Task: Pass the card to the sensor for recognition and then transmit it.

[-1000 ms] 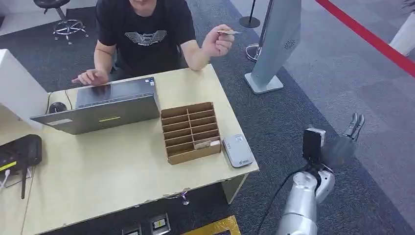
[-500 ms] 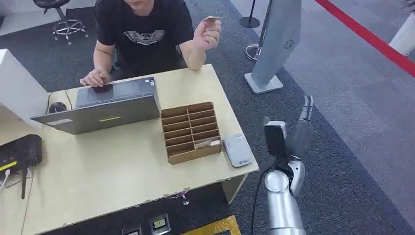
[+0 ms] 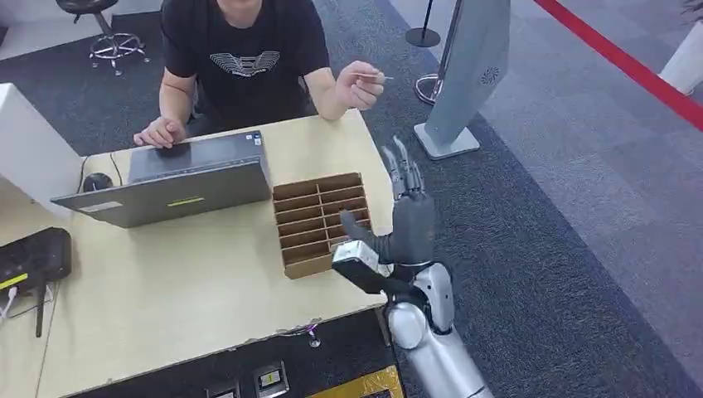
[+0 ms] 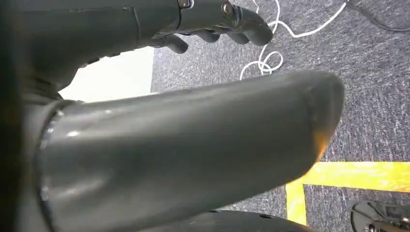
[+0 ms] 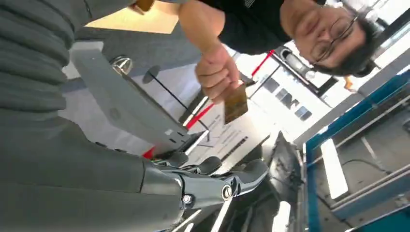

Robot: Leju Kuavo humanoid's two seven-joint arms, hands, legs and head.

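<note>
A person seated behind the desk holds up a thin tan card (image 3: pixel 375 77) in a raised hand (image 3: pixel 358 85), past the desk's far right corner. My right hand (image 3: pixel 406 214) is raised over the desk's right edge, fingers stretched upward and apart, holding nothing, a good way short of the card. In the right wrist view the card (image 5: pixel 236 103) hangs from the person's hand (image 5: pixel 217 72), beyond my fingers (image 5: pixel 212 178). The grey card sensor lies hidden behind my right wrist. My left hand (image 4: pixel 193 145) hangs over the carpet, holding nothing.
A cardboard slot organizer (image 3: pixel 319 220) stands just left of my right hand. A laptop (image 3: pixel 174 178) lies under the person's other hand. A black router (image 3: pixel 33 257) sits at the desk's left edge. A grey kiosk stand (image 3: pixel 464 75) rises to the right.
My right arm has swung up from beside the desk to over its right edge, hand raised and now facing the person. The person's card hand has shifted slightly.
</note>
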